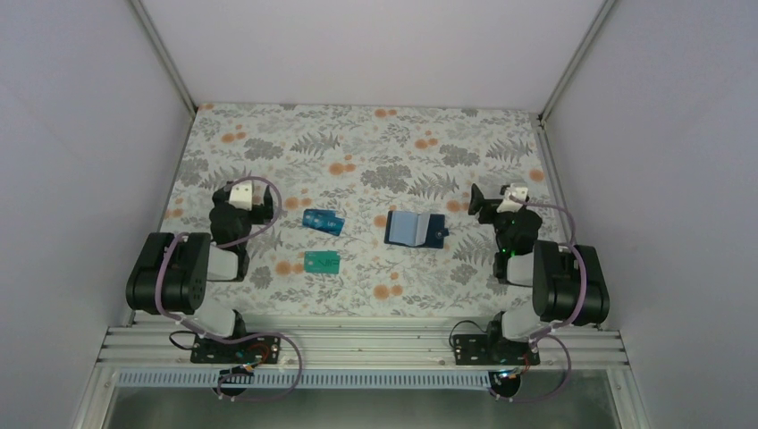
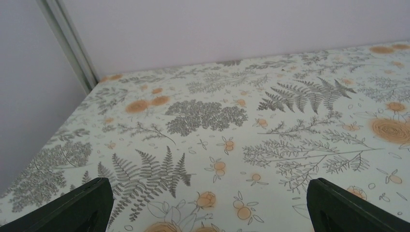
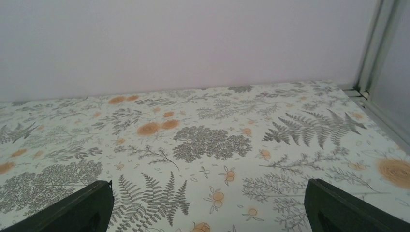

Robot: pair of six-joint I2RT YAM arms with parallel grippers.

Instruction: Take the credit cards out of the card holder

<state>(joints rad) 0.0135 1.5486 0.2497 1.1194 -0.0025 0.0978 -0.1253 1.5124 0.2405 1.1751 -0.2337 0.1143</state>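
In the top view the dark navy card holder (image 1: pixel 415 229) lies open on the table's middle, grey-blue pockets up, tab clasp at its right. Two overlapping bright blue cards lie flat to its left, and a teal-green card (image 1: pixel 321 261) lies nearer, below it. No dark card shows. My left gripper (image 1: pixel 248 196) is open and empty, left of the blue cards. My right gripper (image 1: pixel 494 200) is open and empty, right of the holder. Both wrist views (image 2: pixel 208 203) (image 3: pixel 208 205) show only bare cloth between wide-apart fingertips.
The flowered tablecloth (image 1: pixel 375 152) covers the table, walled in by pale panels at the back and both sides. Metal frame posts stand at the back corners (image 1: pixel 543 112). The arm bases sit on an aluminium rail (image 1: pixel 357 344) at the near edge.
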